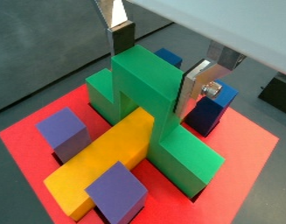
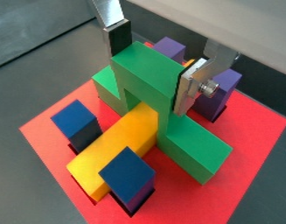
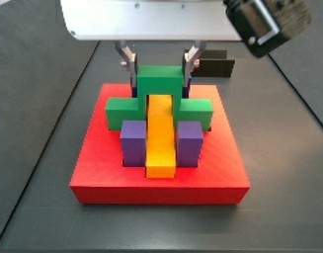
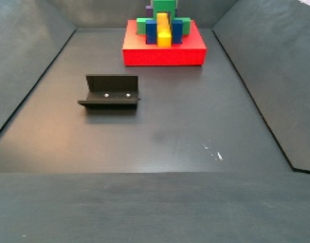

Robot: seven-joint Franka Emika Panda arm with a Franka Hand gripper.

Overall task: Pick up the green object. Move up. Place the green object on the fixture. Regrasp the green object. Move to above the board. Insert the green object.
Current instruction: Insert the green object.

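Green object (image 1: 151,105) sits on the board (image 3: 157,183), bridging the yellow bar (image 1: 104,157). Gripper (image 1: 156,66) straddles its raised middle, fingers closed against the flanks. We judge it rigid, light, smooth-sided; grip the tall centre, not the arms at 3 and 9 o'clock.

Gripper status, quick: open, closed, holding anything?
Gripper: over the red square board, fingers either side of the bright green bridge-shaped object, closed against it.
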